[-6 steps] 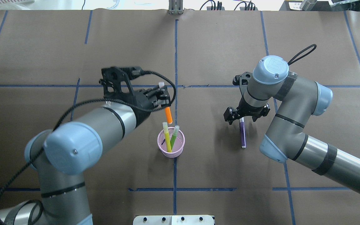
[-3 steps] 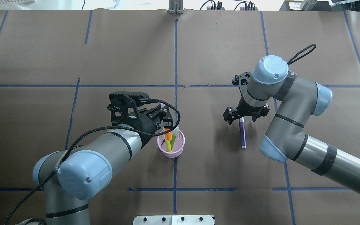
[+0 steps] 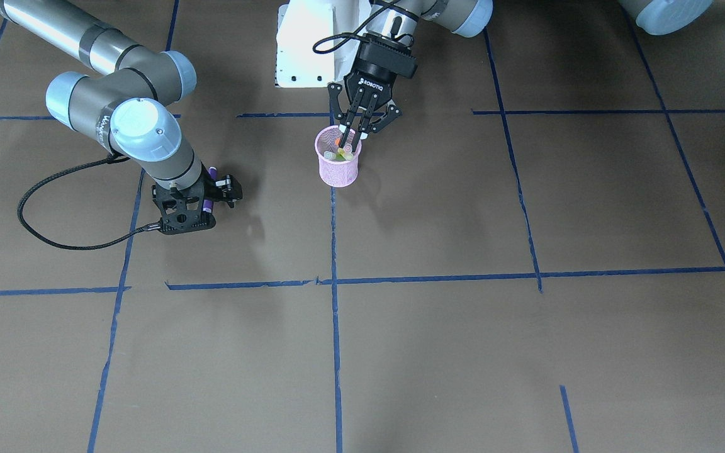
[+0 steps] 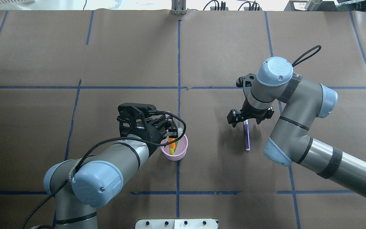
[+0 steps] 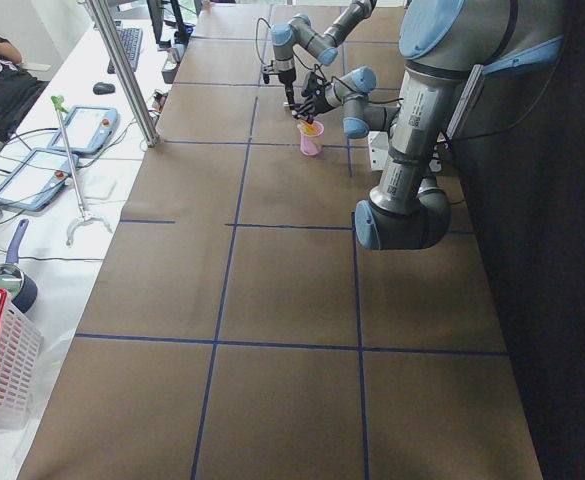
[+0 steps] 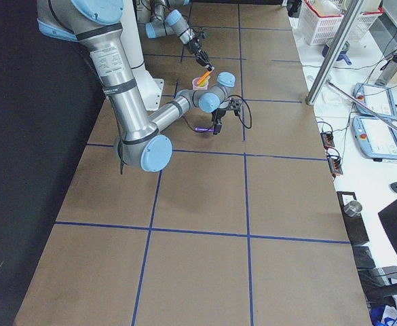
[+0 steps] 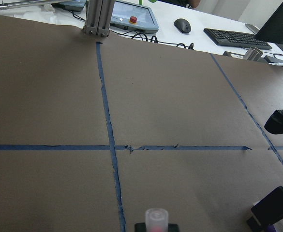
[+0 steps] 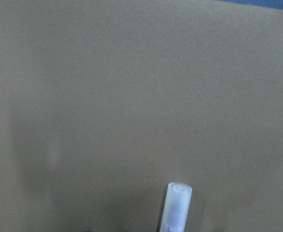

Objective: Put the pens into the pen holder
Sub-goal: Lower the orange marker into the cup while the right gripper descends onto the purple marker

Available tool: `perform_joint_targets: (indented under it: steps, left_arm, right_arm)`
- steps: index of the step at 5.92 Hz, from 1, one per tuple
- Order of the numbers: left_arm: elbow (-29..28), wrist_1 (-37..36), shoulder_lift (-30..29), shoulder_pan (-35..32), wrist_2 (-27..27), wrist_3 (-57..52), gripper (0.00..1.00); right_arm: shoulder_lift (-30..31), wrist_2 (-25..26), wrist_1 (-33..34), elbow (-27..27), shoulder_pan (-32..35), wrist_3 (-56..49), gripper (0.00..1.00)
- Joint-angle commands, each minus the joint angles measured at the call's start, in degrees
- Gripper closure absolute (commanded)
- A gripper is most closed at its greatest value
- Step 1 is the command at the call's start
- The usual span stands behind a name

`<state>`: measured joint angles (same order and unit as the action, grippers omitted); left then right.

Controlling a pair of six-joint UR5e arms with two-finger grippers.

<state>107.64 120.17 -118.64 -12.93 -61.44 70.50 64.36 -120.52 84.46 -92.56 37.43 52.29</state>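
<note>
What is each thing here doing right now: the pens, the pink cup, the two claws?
Pen holder: upright, pens inside.
Orange pen: standing in the holder, gripped.
Yellow and green pens: leaning in the holder.
Purple pen: lying flat, outside the holder.
Left gripper: shut on the orange pen.
Right gripper: open, astride the purple pen.

brown paper-covered table point(image 4: 221, 47) with blue tape point(image 4: 179, 57) grid, white desk point(image 5: 32, 250) alongside

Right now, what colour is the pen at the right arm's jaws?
The pen is purple; the overhead exterior view shows it best.
</note>
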Motion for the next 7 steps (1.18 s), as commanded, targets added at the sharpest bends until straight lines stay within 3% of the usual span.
perform_joint_targets:
  steps: [1,2,3,7]
  left_arm:
    - [-0.4,0.6,0.0,0.2,0.1,0.0,0.98]
    - [-0.3,0.6,-0.3,0.2,0.1,-0.3,0.52]
    - [-0.2,0.6,-0.5,0.2,0.2,0.1,0.01]
    - [2.4,-0.3,-0.5,-1.6,-0.8,-0.7,0.00]
  right_arm:
    - [0.0,0.0,0.0,0.1,-0.2,0.0,0.00]
    - [-0.1,0.0,0.0,0.1,-0.2,0.0,0.00]
    - [-0.1,0.0,0.0,0.1,-0.3,0.0,0.00]
    - [-0.6,0.0,0.2,0.5,-0.3,1.9,0.03]
